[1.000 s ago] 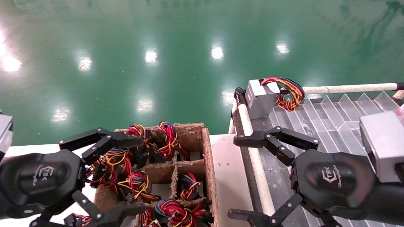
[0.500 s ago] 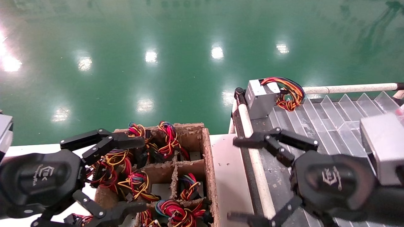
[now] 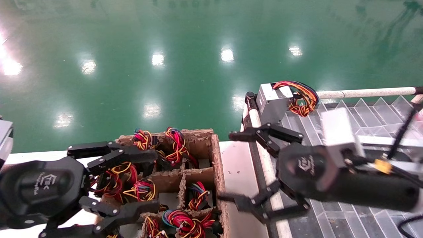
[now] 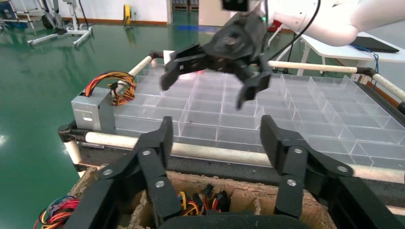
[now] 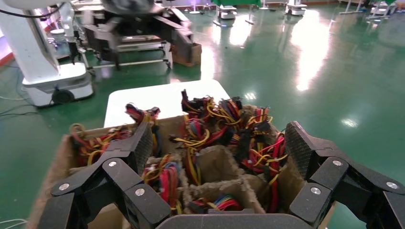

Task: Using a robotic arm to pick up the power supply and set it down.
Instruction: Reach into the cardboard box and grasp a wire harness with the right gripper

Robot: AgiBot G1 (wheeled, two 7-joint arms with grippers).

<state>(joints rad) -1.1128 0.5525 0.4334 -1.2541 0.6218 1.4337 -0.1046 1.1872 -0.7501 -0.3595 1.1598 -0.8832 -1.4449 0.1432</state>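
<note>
My right gripper (image 3: 243,168) hangs open just beside the cardboard box (image 3: 216,158); the power supplies sit in its compartments, to my left and below, long axes hidden under wires.

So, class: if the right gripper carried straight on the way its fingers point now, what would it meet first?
Probably the cardboard box of wire bundles: the open right gripper faces it squarely in its wrist view, though depth is unclear.
</note>
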